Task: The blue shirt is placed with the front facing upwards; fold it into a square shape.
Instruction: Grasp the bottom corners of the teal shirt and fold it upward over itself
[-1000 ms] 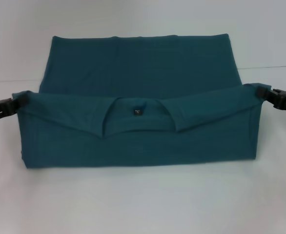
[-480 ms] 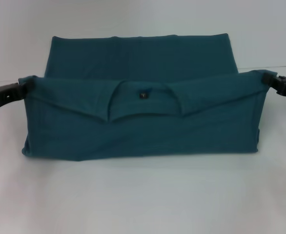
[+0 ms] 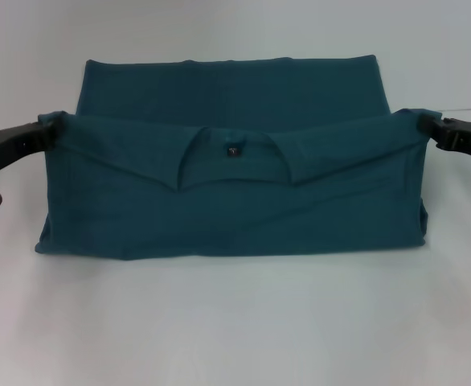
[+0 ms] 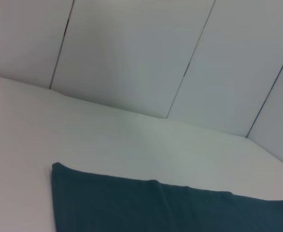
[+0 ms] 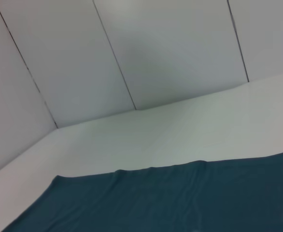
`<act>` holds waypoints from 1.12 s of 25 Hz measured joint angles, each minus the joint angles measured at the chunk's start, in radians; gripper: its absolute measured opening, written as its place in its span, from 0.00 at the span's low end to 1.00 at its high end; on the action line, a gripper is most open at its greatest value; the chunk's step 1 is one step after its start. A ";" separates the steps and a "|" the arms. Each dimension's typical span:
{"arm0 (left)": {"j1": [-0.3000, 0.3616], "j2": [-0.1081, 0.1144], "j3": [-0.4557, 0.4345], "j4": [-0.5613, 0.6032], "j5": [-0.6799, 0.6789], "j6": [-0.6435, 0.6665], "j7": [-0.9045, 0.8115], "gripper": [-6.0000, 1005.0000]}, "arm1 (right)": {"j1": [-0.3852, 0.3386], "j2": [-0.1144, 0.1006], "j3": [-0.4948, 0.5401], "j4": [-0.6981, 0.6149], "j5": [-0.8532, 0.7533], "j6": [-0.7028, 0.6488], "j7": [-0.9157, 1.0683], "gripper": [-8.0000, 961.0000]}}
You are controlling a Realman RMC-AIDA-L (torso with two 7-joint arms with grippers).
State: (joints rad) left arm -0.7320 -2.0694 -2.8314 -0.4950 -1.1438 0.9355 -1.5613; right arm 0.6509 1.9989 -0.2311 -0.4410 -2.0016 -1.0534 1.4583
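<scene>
The blue shirt [image 3: 235, 209] lies across the white table with its near part raised off the surface and its far part [image 3: 227, 84] flat. The collar with a small black neck label [image 3: 234, 149] faces me on the raised edge. My left gripper [image 3: 47, 133] is shut on the raised edge's left corner. My right gripper [image 3: 428, 127] is shut on its right corner. Both wrist views show the flat far cloth, the white table and the panelled wall.
The white table [image 3: 235, 322] extends in front of the shirt and to both sides. A panelled white wall [image 4: 141, 53] stands behind the table's far edge.
Both grippers have carried the shirt's near edge farther away from me. The hanging fold's bottom edge has drawn back with it.
</scene>
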 joint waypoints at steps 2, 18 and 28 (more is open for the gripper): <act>-0.010 -0.003 0.001 0.001 -0.007 -0.018 0.008 0.06 | 0.009 0.002 -0.009 0.004 0.000 0.021 -0.007 0.05; -0.062 -0.009 0.010 0.043 -0.030 -0.124 0.067 0.06 | 0.052 0.009 -0.016 0.009 0.003 0.105 -0.049 0.05; -0.082 -0.012 0.009 0.052 -0.034 -0.174 0.079 0.06 | 0.073 0.008 -0.025 0.019 0.007 0.150 -0.074 0.05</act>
State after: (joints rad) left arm -0.8143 -2.0817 -2.8226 -0.4427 -1.1783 0.7612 -1.4825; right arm 0.7234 2.0073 -0.2558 -0.4218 -1.9943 -0.9033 1.3838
